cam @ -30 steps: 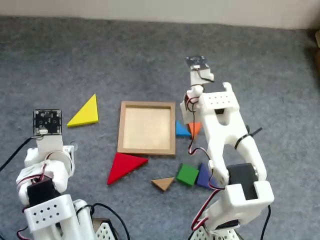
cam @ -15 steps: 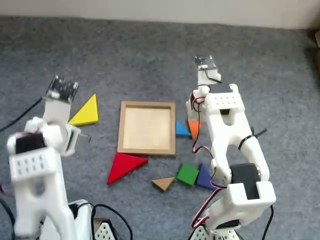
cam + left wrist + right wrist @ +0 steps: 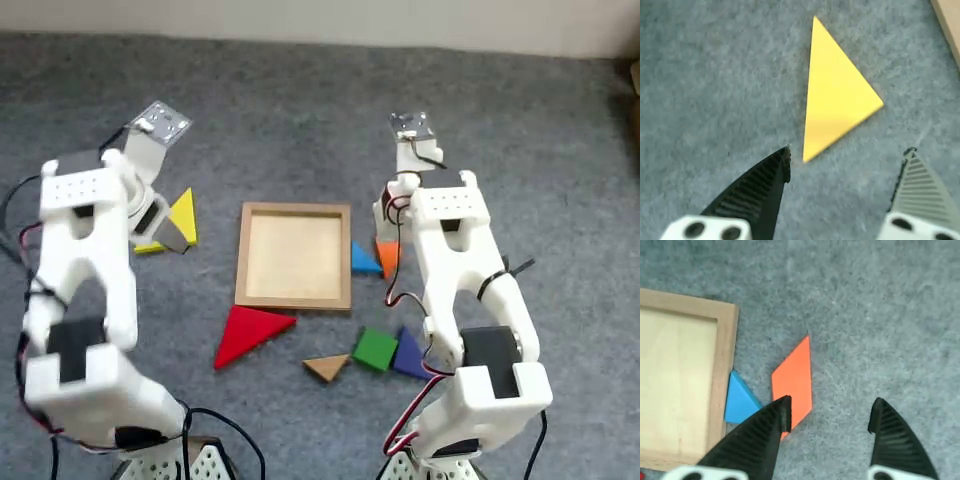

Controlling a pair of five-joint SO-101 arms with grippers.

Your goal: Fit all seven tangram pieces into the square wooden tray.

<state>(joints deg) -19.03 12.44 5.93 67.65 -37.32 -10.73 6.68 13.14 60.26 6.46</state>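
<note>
Pieces number seven, all on the grey tabletop (image 3: 300, 110) outside the one square wooden tray (image 3: 295, 209): five triangles, one square, one parallelogram. The left hand (image 3: 847, 152) hangs spread wide over the yellow triangle (image 3: 835, 95). Rightward lie the red triangle (image 3: 248, 330), tan triangle (image 3: 327, 367), green square (image 3: 376, 348), dark blue triangle (image 3: 408, 352) and light blue triangle (image 3: 740, 400) against the tray. The orange parallelogram (image 3: 792, 382) lies under the partly open right hand (image 3: 831, 402).
</note>
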